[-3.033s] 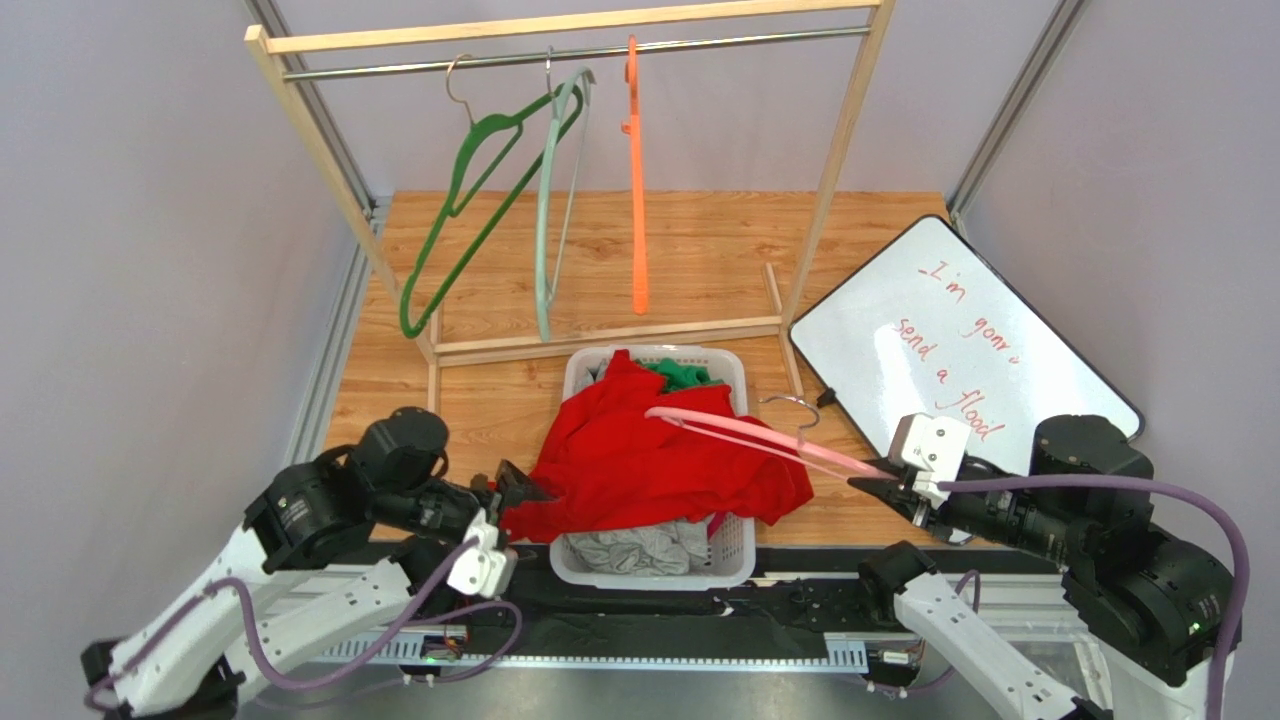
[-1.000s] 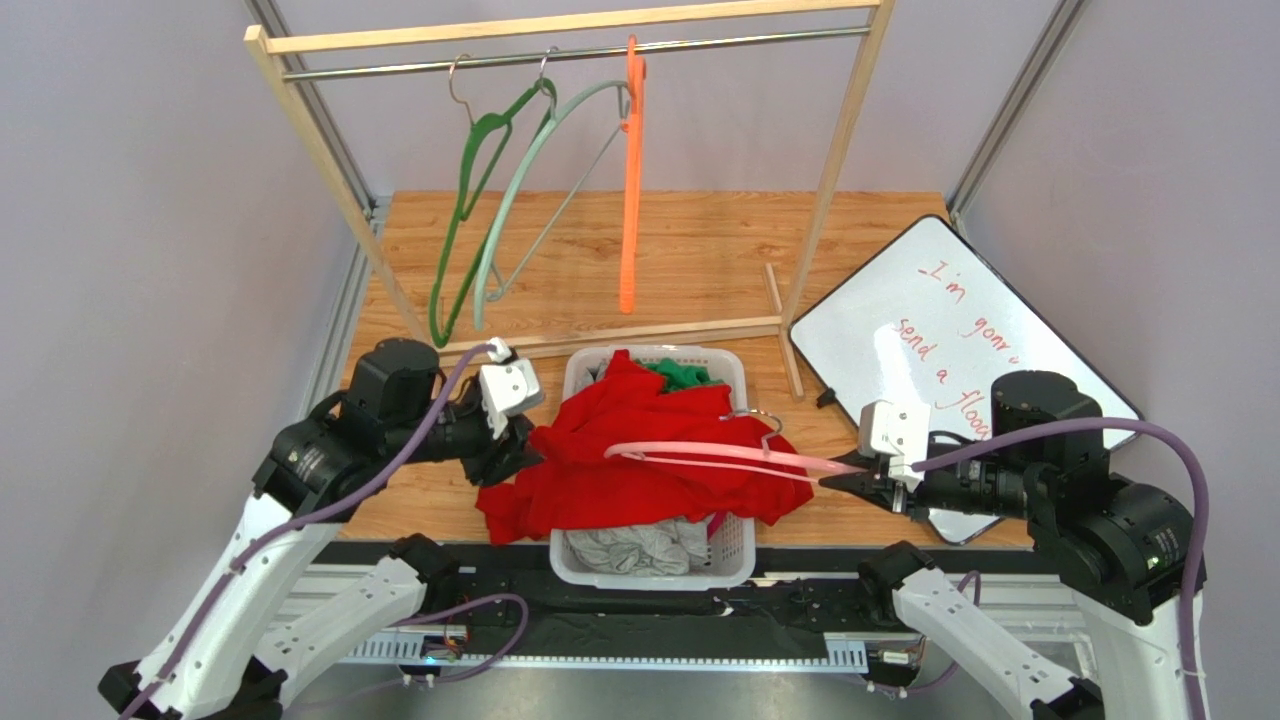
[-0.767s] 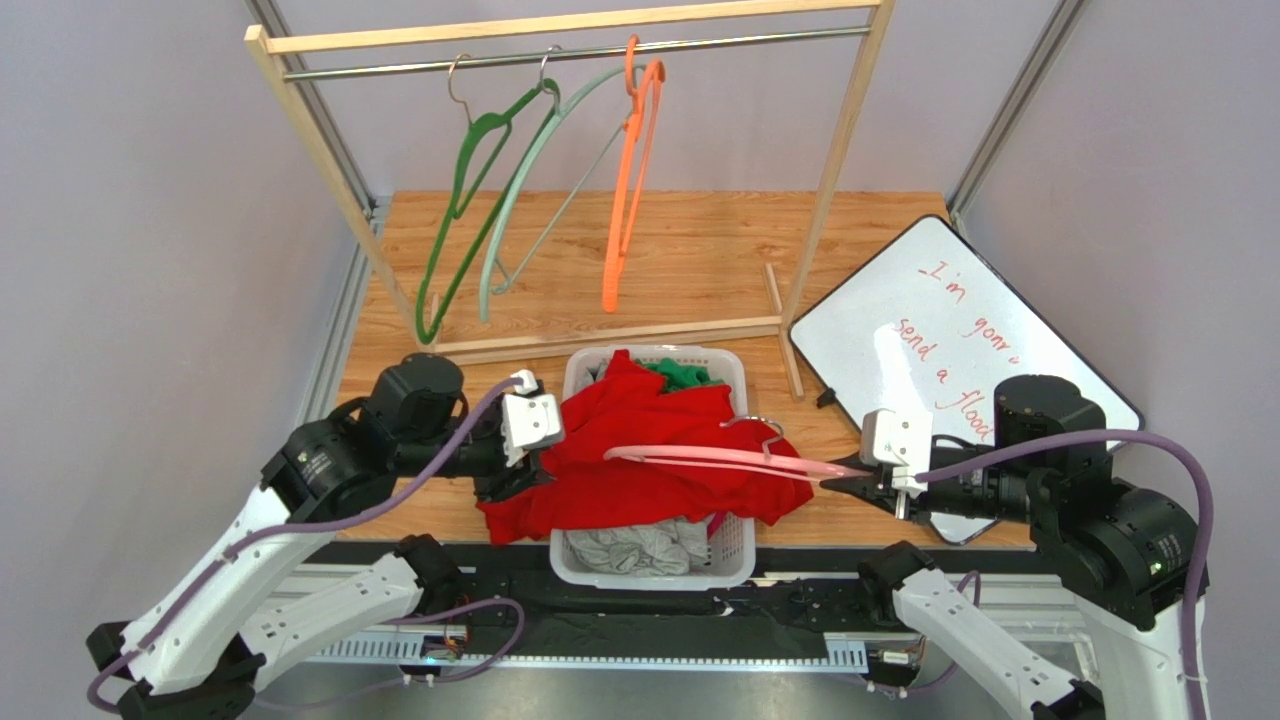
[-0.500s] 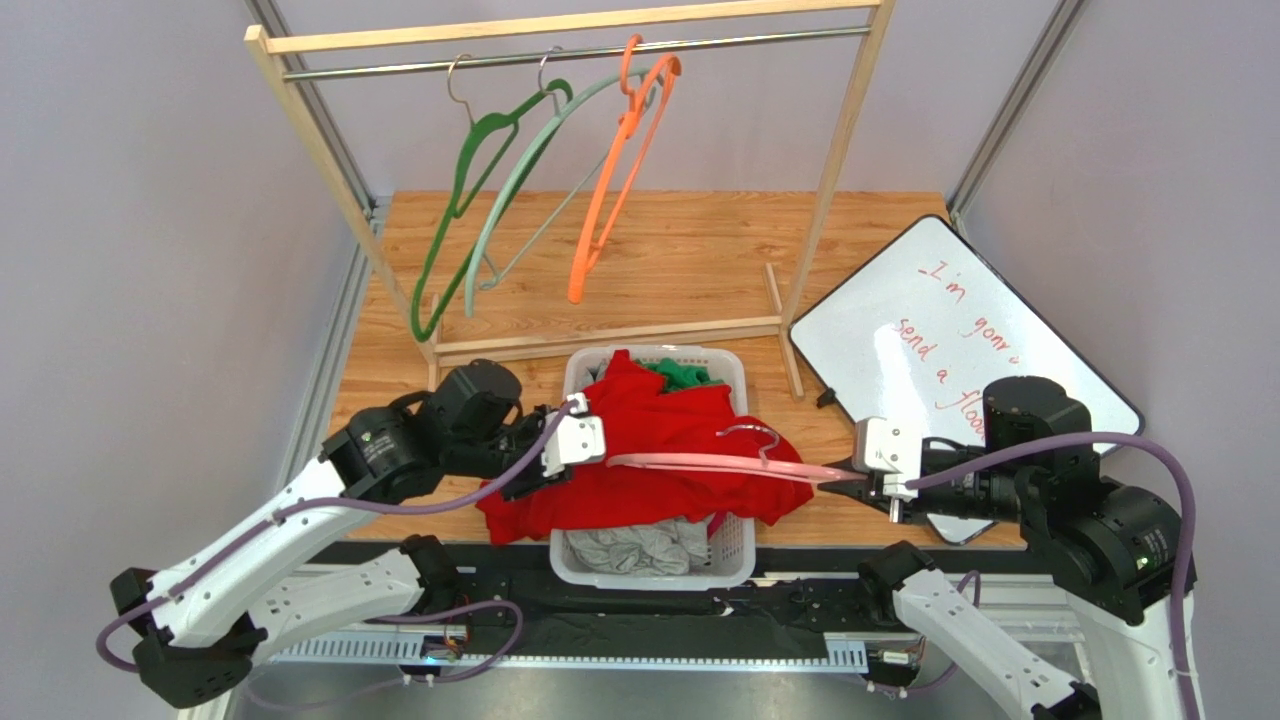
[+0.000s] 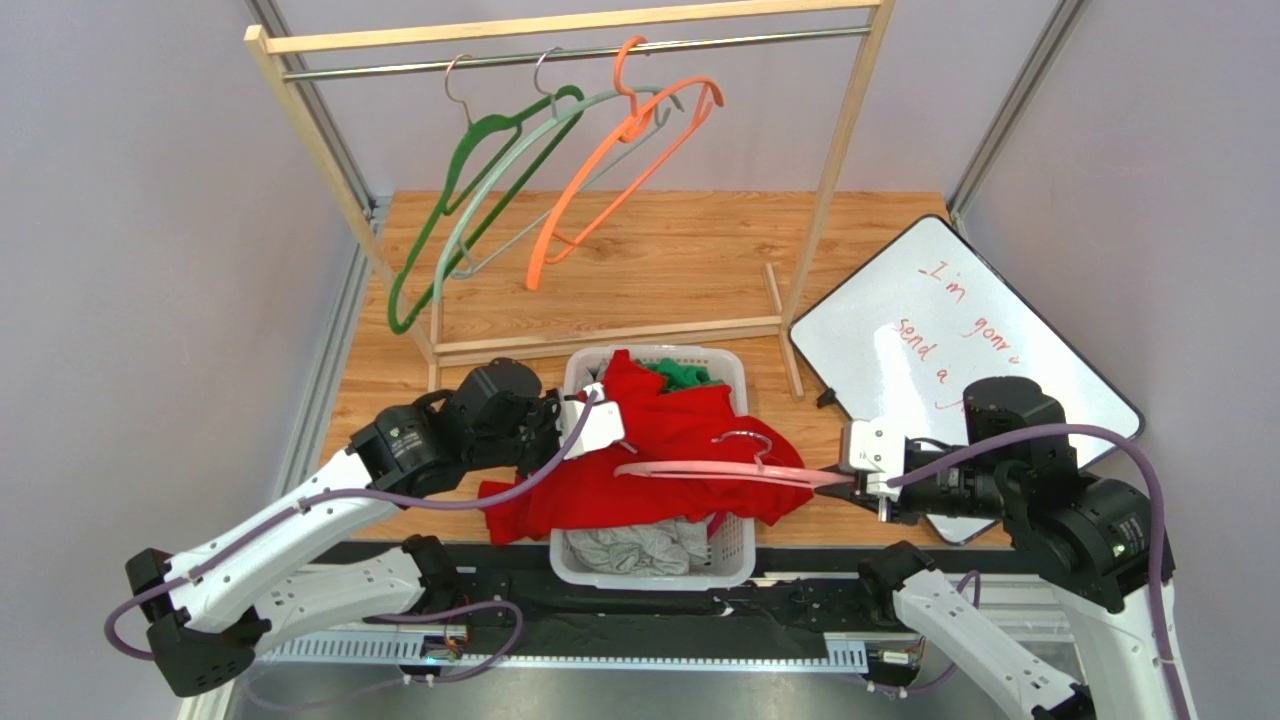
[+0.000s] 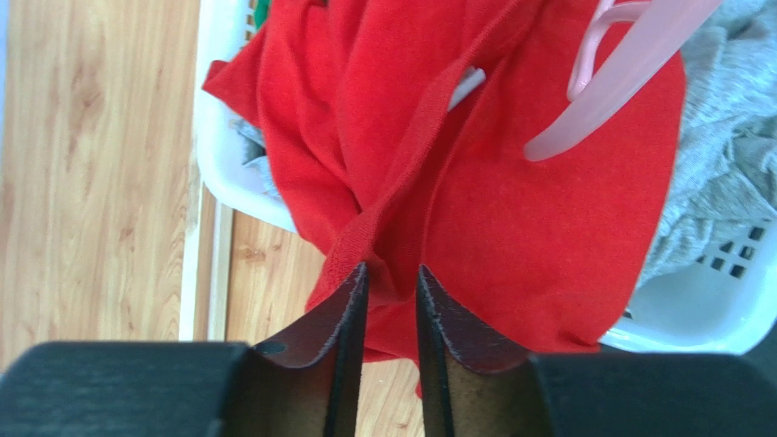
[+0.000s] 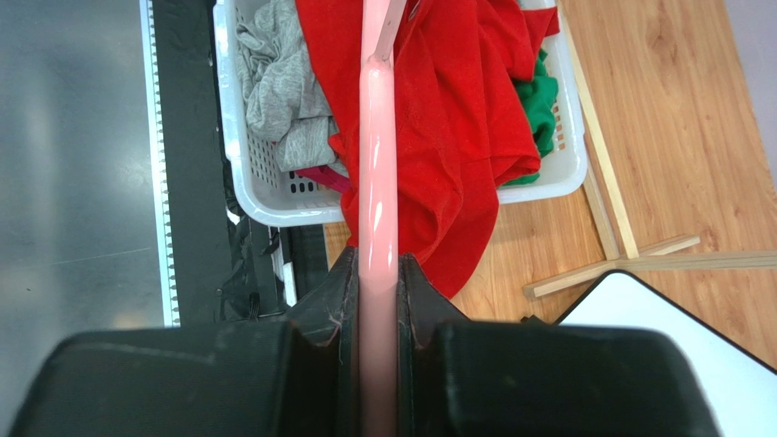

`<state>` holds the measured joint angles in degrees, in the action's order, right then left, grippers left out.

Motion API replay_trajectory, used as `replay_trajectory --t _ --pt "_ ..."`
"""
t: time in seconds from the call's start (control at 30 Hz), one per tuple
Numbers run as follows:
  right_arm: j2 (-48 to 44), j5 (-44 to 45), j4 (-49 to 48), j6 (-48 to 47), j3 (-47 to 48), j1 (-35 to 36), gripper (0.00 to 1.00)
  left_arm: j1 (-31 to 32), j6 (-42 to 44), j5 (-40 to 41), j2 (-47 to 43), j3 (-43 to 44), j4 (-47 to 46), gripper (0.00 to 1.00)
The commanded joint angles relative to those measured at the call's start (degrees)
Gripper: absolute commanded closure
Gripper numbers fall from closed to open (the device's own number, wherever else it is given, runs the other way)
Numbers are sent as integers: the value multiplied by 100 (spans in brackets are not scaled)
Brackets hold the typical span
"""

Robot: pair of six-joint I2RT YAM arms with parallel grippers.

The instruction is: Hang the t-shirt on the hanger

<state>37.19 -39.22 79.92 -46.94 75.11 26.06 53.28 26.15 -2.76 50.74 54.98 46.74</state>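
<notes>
t-shirt: I see the red t-shirt [image 5: 646, 458] bunched on top of the white basket [image 5: 732, 558]. It spills over the near-left corner and over the right rim. It is not on the hanger.
t-shirt detail: in the left wrist view a folded hem edge runs diagonally across the cloth, down toward my left fingers.
hanger: the pale pink hanger [image 5: 721, 473] lies roughly level across the t-shirt, above the basket. Its metal hook is on the far side, and its right end is in my right gripper. I cannot tell whether the free end touches the cloth or sits just over it.
left gripper [image 6: 390, 270]: at the near-left part of the t-shirt. The jaws are almost together with a fold of red cloth between the tips, and both tips are against the cloth.
right gripper [image 7: 377, 259]: to the right of the basket. The jaws are clamped on the hanger's pink arm, which runs straight out from between the fingers.
basket contents: a grey garment [image 5: 639, 543] sits at the near side under the t-shirt. A green garment [image 5: 684, 375] sits at the far right corner.
table: wooden top [image 5: 706, 278], with the basket near its front edge.
whiteboard [image 5: 962, 323]: lies flat to the right of the basket, with red handwriting on it.
rack [image 5: 849, 135]: a wooden frame at the far side. An orange hanger [image 5: 624, 191] and a dark green hanger [image 5: 481, 210] are on its rail, both tilted.
</notes>
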Motion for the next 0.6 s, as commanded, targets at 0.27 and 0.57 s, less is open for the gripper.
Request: replay_trajectory --t 0.27,0.57 --pt "-133 46 -336 378 -155 -5 100 16 -215 433 102 -102 -429 84" --pt "-133 -59 -1329 1230 -233 -14 100 16 -295 356 -3 91 -254 100"
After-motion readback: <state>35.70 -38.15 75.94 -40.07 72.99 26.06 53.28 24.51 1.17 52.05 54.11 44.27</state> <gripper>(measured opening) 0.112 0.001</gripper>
